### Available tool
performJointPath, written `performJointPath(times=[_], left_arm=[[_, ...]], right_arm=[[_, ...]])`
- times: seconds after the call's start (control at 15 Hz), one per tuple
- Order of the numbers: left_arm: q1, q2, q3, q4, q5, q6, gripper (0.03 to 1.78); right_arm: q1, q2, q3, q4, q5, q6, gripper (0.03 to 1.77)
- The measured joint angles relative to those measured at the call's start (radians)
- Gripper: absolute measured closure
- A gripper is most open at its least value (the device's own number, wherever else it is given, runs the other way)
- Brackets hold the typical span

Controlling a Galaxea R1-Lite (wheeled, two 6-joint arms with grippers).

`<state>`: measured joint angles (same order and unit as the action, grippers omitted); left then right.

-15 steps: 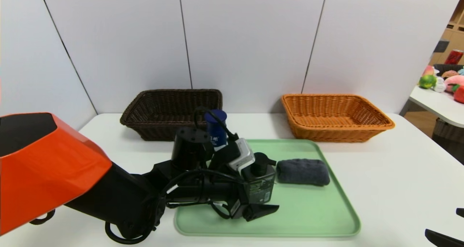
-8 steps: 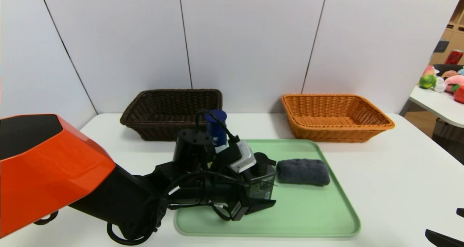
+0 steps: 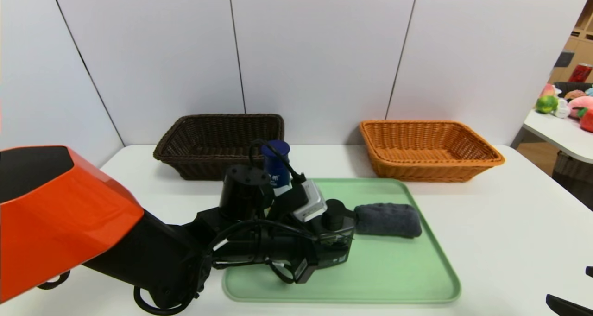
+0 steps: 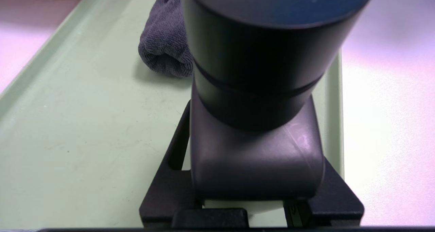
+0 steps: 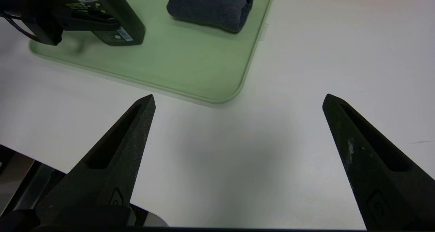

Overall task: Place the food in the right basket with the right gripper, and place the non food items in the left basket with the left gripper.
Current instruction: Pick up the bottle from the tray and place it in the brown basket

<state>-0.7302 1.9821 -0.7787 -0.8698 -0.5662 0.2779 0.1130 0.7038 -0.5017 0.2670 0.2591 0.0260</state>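
Head view shows the left gripper (image 3: 340,253) clamped around the dark square pump bottle (image 3: 334,242) low over the green plastic tray (image 3: 407,279), so it should rise straight before swinging to the dark brown wicker basket (image 3: 217,142), while the right gripper (image 5: 238,157) waits spread open.

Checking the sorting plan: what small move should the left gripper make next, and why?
Probably lift. The left gripper looks closed on the black bottle, which is upright on the tray. Raising it clears the towel before heading to the dark basket. The right gripper idles open.
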Motion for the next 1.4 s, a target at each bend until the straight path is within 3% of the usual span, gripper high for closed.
performJointPath(times=[0.6, 0.87, 1.13, 1.4], left_arm=[[0.0, -0.183, 0.011, 0.026, 0.0, -0.054, 1.19], [0.004, -0.302, -0.017, 0.131, 0.01, -0.064, 1.19], [0.018, -0.4, -0.099, 0.24, 0.076, -0.086, 1.19], [0.112, -0.437, -0.207, 0.32, 0.086, -0.095, 1.19]], right_arm=[[0.0, -0.013, 0.005, -0.001, 0.001, 0.003, 0.1], [0.0, -0.014, 0.013, -0.001, 0.004, 0.002, 0.1], [0.0, -0.024, 0.024, 0.0, 0.006, 0.003, 0.1], [0.0, -0.047, 0.03, 0.0, 0.006, 0.005, 0.1]])
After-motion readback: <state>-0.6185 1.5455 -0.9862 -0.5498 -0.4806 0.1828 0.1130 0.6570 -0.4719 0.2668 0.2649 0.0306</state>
